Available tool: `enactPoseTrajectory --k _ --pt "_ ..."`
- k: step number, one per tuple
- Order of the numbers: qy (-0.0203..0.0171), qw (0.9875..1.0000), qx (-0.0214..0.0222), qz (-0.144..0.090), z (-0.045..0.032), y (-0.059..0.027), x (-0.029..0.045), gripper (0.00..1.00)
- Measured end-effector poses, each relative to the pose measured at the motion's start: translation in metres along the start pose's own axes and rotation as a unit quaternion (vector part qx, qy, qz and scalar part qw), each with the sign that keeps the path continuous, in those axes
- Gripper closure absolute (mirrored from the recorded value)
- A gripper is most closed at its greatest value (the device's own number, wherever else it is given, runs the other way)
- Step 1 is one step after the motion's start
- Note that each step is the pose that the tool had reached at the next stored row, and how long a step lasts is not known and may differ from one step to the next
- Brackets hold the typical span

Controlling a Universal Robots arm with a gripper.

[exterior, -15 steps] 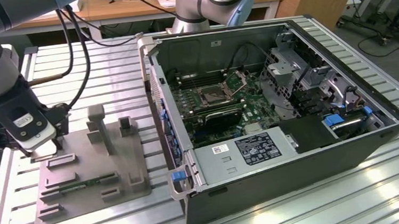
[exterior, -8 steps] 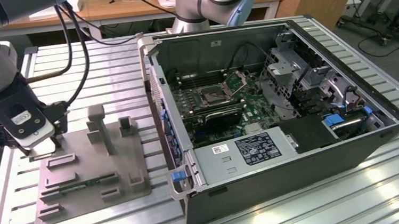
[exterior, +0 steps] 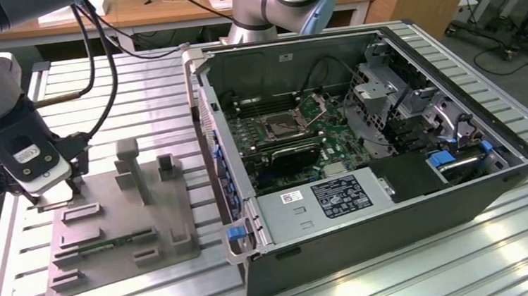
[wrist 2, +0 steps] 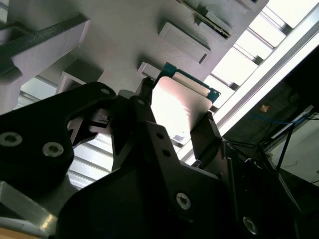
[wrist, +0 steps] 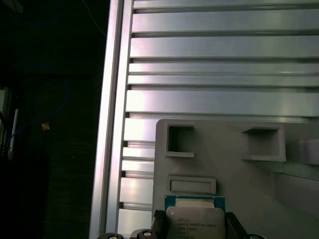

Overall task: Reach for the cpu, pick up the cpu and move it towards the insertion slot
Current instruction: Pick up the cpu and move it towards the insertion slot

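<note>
The cpu [wrist 2: 183,102], a flat silvery square with a thin green-tan rim, sits between the two black fingers [wrist 2: 140,107] of my gripper [wrist 2: 174,117]. Both fingers press on its opposite edges. In the first wrist view the cpu [wrist: 194,221] lies over the edge of the grey fixture plate [wrist: 224,164]. In the exterior view my gripper [exterior: 56,197] hangs at the left end of that plate [exterior: 119,223], at the exterior view's left. The insertion slot [exterior: 281,125] is far off, inside the open computer case, its metal lid [exterior: 322,103] raised.
The open computer case [exterior: 372,203] stands at the exterior view's right with cables, drive cages and a black card. Upright blocks [exterior: 132,169] rise from the fixture plate. A slatted aluminium table [exterior: 462,267] carries everything, and its edge [wrist: 112,124] runs close beside the plate.
</note>
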State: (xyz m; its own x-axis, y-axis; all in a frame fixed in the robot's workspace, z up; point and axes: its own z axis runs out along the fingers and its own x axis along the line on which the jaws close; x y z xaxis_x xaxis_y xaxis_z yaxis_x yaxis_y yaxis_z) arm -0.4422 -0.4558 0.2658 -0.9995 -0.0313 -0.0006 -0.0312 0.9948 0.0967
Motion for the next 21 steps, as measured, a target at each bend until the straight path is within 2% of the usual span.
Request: enactPoseTrajectory --k 10,21 --pt "0.0 1.0 0.0 0.0 -0.0055 0.0005 0.0 0.45" --pt "0.0 1.0 0.0 0.0 -0.0176 0.0017 0.0 0.45"
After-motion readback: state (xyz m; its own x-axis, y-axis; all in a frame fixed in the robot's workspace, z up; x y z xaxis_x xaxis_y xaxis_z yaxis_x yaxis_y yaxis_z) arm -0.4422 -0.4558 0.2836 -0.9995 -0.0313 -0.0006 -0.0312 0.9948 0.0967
